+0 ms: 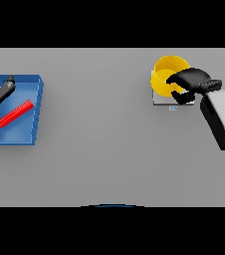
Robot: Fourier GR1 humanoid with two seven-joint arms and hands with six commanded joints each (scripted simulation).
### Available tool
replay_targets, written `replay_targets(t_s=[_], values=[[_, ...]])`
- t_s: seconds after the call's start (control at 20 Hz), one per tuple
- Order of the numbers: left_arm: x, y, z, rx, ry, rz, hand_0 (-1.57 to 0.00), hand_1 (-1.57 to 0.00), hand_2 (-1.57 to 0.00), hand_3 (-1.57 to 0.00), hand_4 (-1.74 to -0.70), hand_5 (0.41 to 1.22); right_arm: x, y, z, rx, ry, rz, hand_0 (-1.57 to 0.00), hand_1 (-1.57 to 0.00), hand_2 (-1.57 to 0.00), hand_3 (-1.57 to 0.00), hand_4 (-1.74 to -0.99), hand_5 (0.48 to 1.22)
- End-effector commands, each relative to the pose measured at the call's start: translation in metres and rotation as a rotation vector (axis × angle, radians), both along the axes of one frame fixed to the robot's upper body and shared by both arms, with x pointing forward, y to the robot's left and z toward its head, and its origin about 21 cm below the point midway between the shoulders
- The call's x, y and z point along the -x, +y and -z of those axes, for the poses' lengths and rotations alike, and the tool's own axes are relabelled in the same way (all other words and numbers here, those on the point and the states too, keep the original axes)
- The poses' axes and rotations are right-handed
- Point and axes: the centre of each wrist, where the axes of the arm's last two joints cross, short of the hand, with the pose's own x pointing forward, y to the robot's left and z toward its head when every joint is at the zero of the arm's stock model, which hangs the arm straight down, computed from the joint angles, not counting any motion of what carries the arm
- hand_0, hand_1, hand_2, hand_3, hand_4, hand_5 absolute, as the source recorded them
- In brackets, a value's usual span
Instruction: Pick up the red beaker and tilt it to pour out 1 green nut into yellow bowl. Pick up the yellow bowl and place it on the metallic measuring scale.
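Observation:
The yellow bowl (163,74) stands on the metallic scale (160,101) at the far right of the table. My right hand (193,78) is at the bowl's right side, fingers over the rim and thumb at its near wall, holding it. The red beaker (15,113) lies on its side inside the blue tray (34,110) at the far left. My left hand (3,90) hovers over the tray's back left corner with straight fingers, apart from the beaker. No green nut shows; the bowl's inside is partly hidden by the hand.
The scale has a small blue display (172,107) on its near edge. Bare grey table (99,139) stretches between the tray and the scale.

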Motion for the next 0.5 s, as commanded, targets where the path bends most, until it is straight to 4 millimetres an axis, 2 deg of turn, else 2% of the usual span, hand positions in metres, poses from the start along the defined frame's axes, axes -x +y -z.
replay_targets(t_s=[0.0,0.05,0.2,0.45], values=[[-0.0013,0.0006,-0.0036,0.000,-0.010,0.002,0.00,0.00,0.00,0.00,-0.72,0.664,-0.0007,0.0000,-0.0014,-0.003,-0.006,-0.006,-0.21,-0.18,-0.24,-0.43,-1.552,0.876],[-0.0010,0.0019,-0.0051,-0.006,-0.012,0.001,0.00,0.00,0.00,0.00,-0.72,0.664,0.0003,-0.0039,-0.0005,-0.016,-0.005,-0.002,-0.17,-0.15,-0.19,-0.39,-1.546,0.856],[-0.0042,0.0007,-0.0008,0.003,-0.001,0.001,0.00,0.00,0.00,0.00,-0.73,0.665,-0.0018,0.0010,-0.0005,-0.027,-0.016,-0.001,-0.08,-0.07,-0.10,-0.30,-1.530,0.809],[-0.0043,0.0019,-0.0029,-0.008,0.002,-0.003,0.00,0.00,0.00,0.00,-0.72,0.665,-0.0010,-0.0068,0.0034,-0.013,0.008,0.045,-0.03,-0.02,-0.03,-0.17,-1.491,0.752]])
